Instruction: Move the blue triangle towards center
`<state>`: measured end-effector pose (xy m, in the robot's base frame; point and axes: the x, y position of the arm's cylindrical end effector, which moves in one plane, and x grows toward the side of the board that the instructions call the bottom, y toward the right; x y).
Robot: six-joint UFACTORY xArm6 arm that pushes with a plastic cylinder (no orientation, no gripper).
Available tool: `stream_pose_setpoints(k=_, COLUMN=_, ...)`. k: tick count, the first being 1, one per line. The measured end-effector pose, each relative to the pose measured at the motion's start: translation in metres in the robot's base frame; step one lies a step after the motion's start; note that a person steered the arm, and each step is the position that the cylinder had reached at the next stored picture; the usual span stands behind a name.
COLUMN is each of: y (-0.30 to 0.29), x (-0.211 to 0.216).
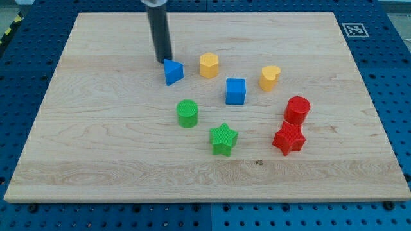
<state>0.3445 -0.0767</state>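
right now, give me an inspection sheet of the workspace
surface: wooden board, flat, no damage seen
job's things: blue triangle, toward the view's top, left of centre
clutter: two yellow blocks, blue cube, green cylinder, green star, red cylinder just above red star
claw: none; my tip sits just upper-left of the blue triangle, at or near contact
cables: nothing seen
surroundings: blue pegboard; marker tag at the view's top right

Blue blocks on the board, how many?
2. The blue triangle sits toward the view's top, just right of my tip. The blue cube sits near the middle, between the two yellow blocks and lower. None appears hidden.
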Motion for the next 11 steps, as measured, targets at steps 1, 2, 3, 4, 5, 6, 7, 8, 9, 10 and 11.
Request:
stream_pose_setpoints(k=1, y=0.006, x=0.011)
stream_pose_setpoints(k=2, y=0.006, x=0.013)
stream_pose_setpoints(k=3, y=0.006, x=0.023)
stream_pose_setpoints(k=4, y=0.006, x=0.032)
stream_pose_setpoints(k=5, y=-0.012, x=0.020)
stream_pose_setpoints(k=6, y=-0.052, x=0.021)
stream_pose_setpoints(k=7, y=-0.057, x=0.022)
stream_pose_setpoints(k=8, y=-0.032, x=0.033)
stream_pose_setpoints(k=9, y=-0.028, x=0.039)
stream_pose_setpoints(k=10, y=-0.028, x=0.039)
stream_pose_setpoints(k=11, y=-0.028, x=0.048)
